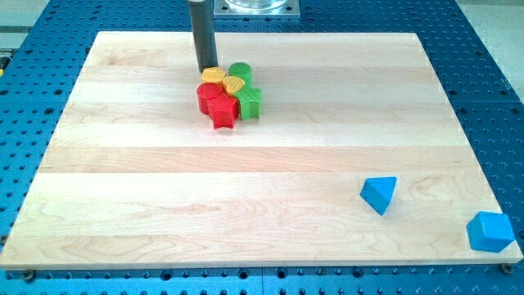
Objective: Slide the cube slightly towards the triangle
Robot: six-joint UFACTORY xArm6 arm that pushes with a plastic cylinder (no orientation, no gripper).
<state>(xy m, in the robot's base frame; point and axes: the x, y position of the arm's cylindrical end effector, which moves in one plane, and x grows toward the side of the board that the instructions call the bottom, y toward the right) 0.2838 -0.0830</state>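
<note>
A blue cube (pixel 490 232) sits at the board's bottom right corner, near the edge. A blue triangle (pixel 379 194) lies to its left and slightly higher. My tip (pixel 208 67) is far away at the view's top left of centre, touching the top edge of a cluster of blocks: a yellow block (pixel 213 75), a yellow heart (pixel 235 83), a green cylinder (pixel 240 70), a green star (pixel 250 102), a red cylinder (pixel 207 95) and a red star (pixel 223 110).
The wooden board (pixel 164 188) lies on a blue perforated table (pixel 491 49). The arm's metal base (pixel 258 6) is at the view's top centre. The cube is close to the board's right and bottom edges.
</note>
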